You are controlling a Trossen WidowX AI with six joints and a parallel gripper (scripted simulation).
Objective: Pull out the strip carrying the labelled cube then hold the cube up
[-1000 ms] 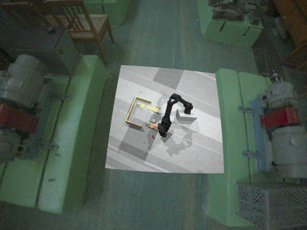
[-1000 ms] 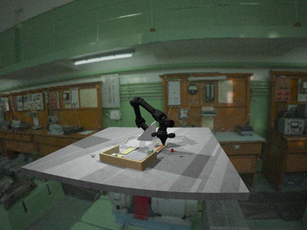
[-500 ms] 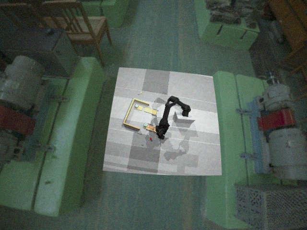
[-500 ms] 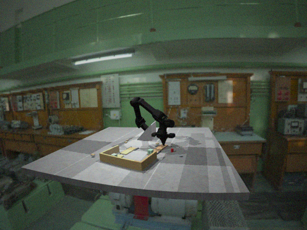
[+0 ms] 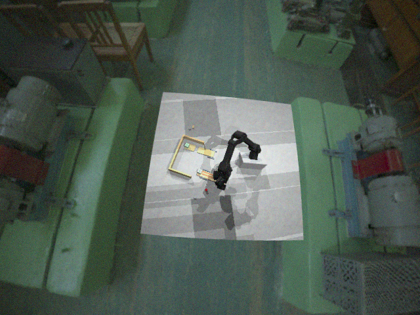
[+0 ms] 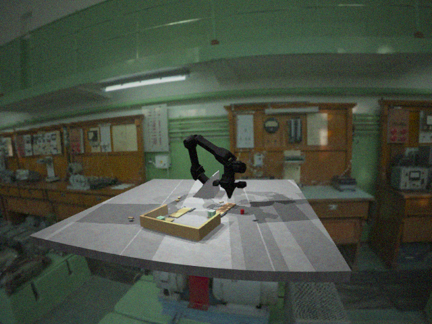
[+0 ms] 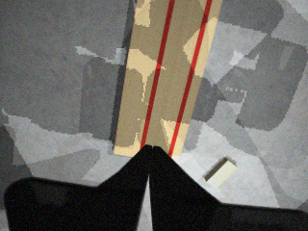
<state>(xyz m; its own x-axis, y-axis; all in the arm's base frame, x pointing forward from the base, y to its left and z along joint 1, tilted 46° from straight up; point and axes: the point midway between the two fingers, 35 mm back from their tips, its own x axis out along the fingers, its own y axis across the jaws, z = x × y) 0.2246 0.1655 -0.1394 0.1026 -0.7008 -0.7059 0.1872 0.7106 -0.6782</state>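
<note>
The red-lined wooden strip (image 5: 205,174) (image 6: 227,208) (image 7: 164,72) lies flat, with a pale green cube (image 5: 199,170) (image 6: 211,212) at its far end. No label can be read on the cube. My gripper (image 6: 229,197) (image 7: 151,152) is shut and empty, its tips over the near end of this strip. Another strip shows as two parts with a gap: a long yellow piece (image 5: 207,151) (image 6: 181,212) with dark blue edge lines and a short piece (image 5: 191,147) (image 6: 169,220). A green cube (image 5: 186,145) (image 6: 160,217) is on the short piece.
A low yellow wooden wall (image 5: 175,155) (image 6: 174,228) surrounds the strips' far side. A small red object (image 5: 206,189) (image 6: 241,211) stands beside the red-lined strip. A small pale block (image 7: 222,173) lies right of its near end. A grey upright panel (image 5: 251,165) (image 6: 209,187) stands near the arm's base.
</note>
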